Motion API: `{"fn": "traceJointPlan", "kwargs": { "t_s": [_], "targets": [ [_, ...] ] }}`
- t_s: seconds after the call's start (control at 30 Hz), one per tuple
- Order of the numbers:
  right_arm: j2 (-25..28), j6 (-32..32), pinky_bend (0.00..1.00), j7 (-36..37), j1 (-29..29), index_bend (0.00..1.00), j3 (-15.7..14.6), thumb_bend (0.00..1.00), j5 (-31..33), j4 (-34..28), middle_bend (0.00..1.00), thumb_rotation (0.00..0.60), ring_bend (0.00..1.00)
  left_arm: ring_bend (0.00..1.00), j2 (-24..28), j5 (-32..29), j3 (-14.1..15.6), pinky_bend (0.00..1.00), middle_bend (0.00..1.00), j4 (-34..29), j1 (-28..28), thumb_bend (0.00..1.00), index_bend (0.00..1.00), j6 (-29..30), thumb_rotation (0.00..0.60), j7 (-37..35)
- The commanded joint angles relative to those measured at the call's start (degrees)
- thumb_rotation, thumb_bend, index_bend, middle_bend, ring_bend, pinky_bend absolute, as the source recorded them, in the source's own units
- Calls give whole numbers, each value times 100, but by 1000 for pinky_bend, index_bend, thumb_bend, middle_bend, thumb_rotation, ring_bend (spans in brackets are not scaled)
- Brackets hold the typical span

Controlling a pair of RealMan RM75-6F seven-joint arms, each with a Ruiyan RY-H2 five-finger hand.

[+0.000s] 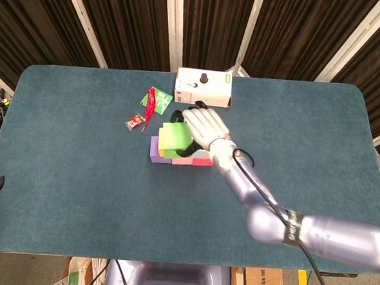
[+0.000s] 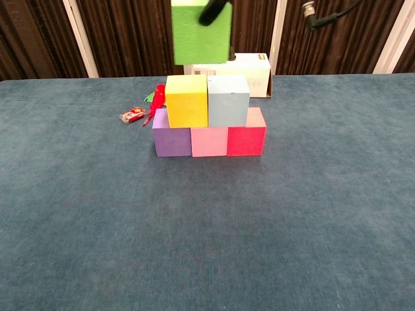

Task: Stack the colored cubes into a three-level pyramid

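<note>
Right hand (image 1: 206, 125) grasps the green cube (image 1: 175, 138), holding it in the air at its fingertips. Directly beneath the hand stand the purple cube (image 2: 172, 141), pink cube (image 2: 209, 142) and red cube (image 2: 246, 140), carrying the yellow cube (image 2: 187, 100) and light blue cube (image 2: 228, 100).

Two views, one high and one low, both facing the dark curtains.
Head view looks steeply down over the whole blue carpeted surface (image 1: 78, 174); chest view sits low and near, looking down across it at a slant; both share the block stack and the white cardboard box (image 1: 203, 88) (image 2: 249, 68).
</note>
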Motion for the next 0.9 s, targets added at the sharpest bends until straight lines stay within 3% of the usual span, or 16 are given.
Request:
{"fn": "traceJointPlan", "kwargs": {
  "t_s": [0.03, 0.27, 0.53, 0.9],
  "targets": [
    [-472, -14, 0, -176, 481, 412, -163, 261, 540, 547, 425, 600, 200, 0, -12, 4, 2, 0, 10, 25, -21, 358, 118, -36, 600, 29],
    [-913, 230, 0, -359, 750, 412, -352, 261, 642, 1026, 425, 600, 201, 0, -10, 10, -23, 0, 10, 83, -23, 359, 118, -54, 600, -28],
    [-1056, 576, 0, -520, 710, 412, -567, 261, 723, 1171, 425, 600, 201, 0, -13, -20, -80, 0, 10, 77, -3, 359, 118, -8, 600, -48],
    [-1060, 631, 0, -598, 578, 412, -536, 261, 726, 1072, 425, 600, 201, 0, -17, -17, -86, 0, 10, 4, 29, 359, 117, 28, 600, -3]
  ]
}}
